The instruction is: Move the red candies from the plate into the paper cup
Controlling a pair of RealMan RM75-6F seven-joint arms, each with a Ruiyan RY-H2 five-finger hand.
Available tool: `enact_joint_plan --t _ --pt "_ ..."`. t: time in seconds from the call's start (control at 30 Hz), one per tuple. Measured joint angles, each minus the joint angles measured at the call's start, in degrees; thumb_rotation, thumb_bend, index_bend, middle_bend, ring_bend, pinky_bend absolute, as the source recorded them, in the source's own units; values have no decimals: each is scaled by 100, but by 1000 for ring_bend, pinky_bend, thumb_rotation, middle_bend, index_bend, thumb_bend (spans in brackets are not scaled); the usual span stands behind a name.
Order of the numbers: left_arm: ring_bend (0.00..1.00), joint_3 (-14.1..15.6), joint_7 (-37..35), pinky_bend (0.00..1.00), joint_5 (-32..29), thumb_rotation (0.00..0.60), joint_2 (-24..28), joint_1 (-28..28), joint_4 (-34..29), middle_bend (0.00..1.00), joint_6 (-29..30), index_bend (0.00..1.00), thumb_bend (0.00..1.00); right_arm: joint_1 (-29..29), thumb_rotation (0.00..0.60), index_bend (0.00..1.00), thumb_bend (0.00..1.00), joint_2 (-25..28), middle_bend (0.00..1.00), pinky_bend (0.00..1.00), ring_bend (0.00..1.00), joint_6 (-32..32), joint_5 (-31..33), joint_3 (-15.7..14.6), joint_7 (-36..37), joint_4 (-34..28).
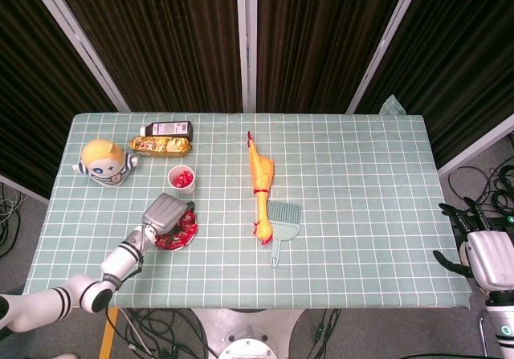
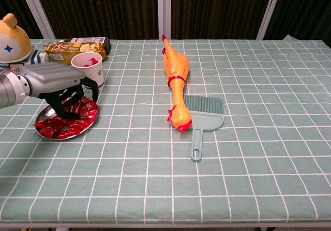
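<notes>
Tabletop scene on a green checked tablecloth (image 2: 217, 158). The left hand (image 2: 64, 89), palm down, is lowered over the right part of the metal plate (image 2: 47, 137), its dark fingers (image 2: 66, 107) curled down among the red candies (image 2: 57, 126); whether they have closed on a candy cannot be told from either view. The plate lies near the left edge of the table, and the candies are heaped across it. The paper cup (image 2: 88, 70) stands upright just beyond the plate, on its far right side, with a few red candies already showing inside. Farther left sits a yellow-headed toy figure (image 1: 106, 161); beside it, at the far side, lie a snack packet (image 1: 161, 144) and a dark bottle (image 1: 167, 128) on its side. A rubber chicken (image 2: 175, 81) lies lengthwise at the table's centre, its head touching a small green dustpan brush (image 2: 202, 118). The right hand (image 1: 482, 254) hangs off the table's right edge, fingers spread and holding nothing.
</notes>
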Motion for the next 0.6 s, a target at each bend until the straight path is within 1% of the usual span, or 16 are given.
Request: enact_joint_plan --t 0.1,0.27,0.6 --pt "722 -5 102 965 -134 600 16 -1 -17 825 -19 469 284 0 600 170 101 -2 273 295 60 -2 -3 -1 8 6" --pt "722 34 132 965 -179 600 91 86 -85 828 96 504 284 13 600 170 101 -8 273 295 60 -9 -25 0 8 6" --pt "722 83 53 965 -84 600 25 149 -8 828 246 502 283 -5 600 170 101 9 273 300 60 18 -37 -7 -25 -33"
